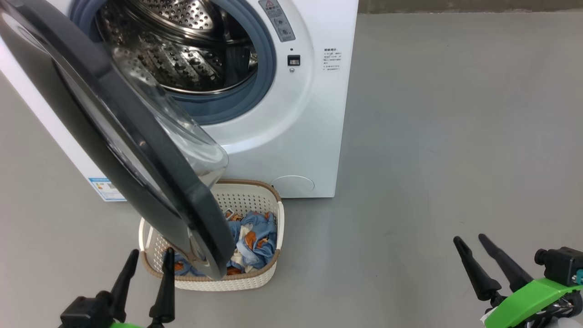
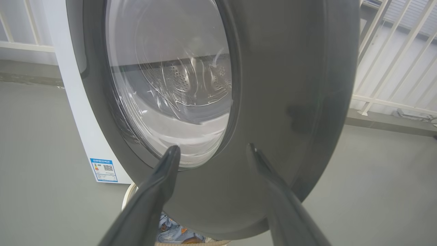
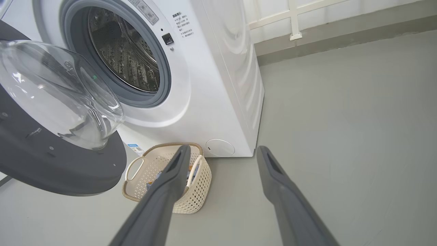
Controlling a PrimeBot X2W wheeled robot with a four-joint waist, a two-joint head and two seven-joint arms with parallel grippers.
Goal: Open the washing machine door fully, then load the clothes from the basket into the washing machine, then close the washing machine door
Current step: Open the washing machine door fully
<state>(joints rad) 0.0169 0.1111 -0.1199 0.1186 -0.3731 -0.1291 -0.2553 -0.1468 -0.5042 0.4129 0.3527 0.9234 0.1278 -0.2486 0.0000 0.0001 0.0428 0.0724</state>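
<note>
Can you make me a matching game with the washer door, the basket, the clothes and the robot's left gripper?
Things:
1. washing machine door
2. basket
3. clothes
4. left gripper

Descriptions:
A. lying in the basket
B. swung open
C. fingers apart, holding nothing
D. cream-white with little holes

Pairs: 1-B, 2-D, 3-A, 4-C

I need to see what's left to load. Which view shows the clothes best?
Head view: the clothes lie open in the basket, though the door covers part. Left wrist shows a sliver under the door; right wrist a scrap behind a finger.
</note>
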